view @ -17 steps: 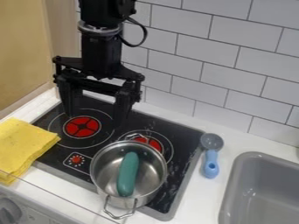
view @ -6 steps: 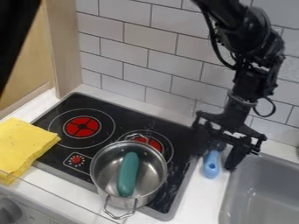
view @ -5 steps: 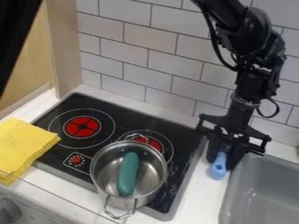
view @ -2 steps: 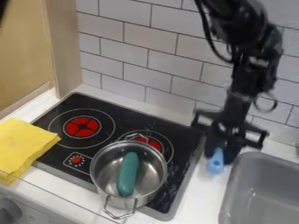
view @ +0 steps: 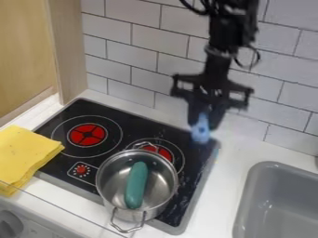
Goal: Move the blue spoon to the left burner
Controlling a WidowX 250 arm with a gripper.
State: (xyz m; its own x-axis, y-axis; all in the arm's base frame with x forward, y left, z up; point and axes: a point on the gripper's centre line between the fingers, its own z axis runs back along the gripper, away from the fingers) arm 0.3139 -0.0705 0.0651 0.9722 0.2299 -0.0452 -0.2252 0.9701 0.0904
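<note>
Blue spoon [view: 201, 131] in the claw [view: 206, 120], with the left burner [view: 88, 135] well to its left in the frame.
I had the claw clenched on the spoon right of centre, where it seemed to hang over the far right corner of the cooktop [view: 127, 111]; the handle pointed down the frame, its long axis near upright. The burner lay almost level with the handle's end, so I judged the carry to be mainly leftward, passing above the pot [view: 110, 179] in the frame, then a lowering. The spoon's bowl was hidden behind the claw's dark fingers, so I could not tell how it sat between them, nor how high the handle's end hung. The pot covered part of the right burner [view: 164, 153], and the arm was cut off at the top edge.
</note>
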